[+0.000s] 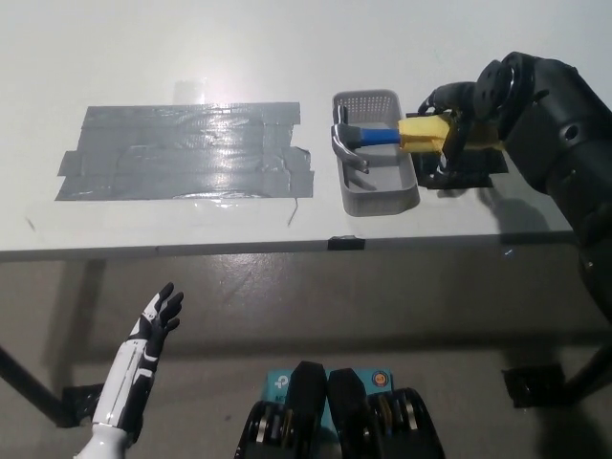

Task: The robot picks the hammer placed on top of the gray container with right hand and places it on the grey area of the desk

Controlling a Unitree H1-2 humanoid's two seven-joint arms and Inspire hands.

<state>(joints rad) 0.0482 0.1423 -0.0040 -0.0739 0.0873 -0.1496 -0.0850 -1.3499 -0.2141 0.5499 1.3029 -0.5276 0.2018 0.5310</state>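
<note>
The hammer (382, 136) lies across the top of the gray container (380, 196), its metal head at the container's left rim and its blue and yellow handle reaching right. My black right hand (457, 120) is open around the yellow end of the handle, not yet gripping it. The grey taped area (182, 151) covers the desk to the left of the container. My white left hand (158, 322) hangs below the desk's front edge at the lower left, fingers spread, holding nothing.
The white desk (191, 229) ends in a front edge across the picture's middle, with floor below it. A black flat piece (469, 175) lies on the desk under my right hand, just right of the container.
</note>
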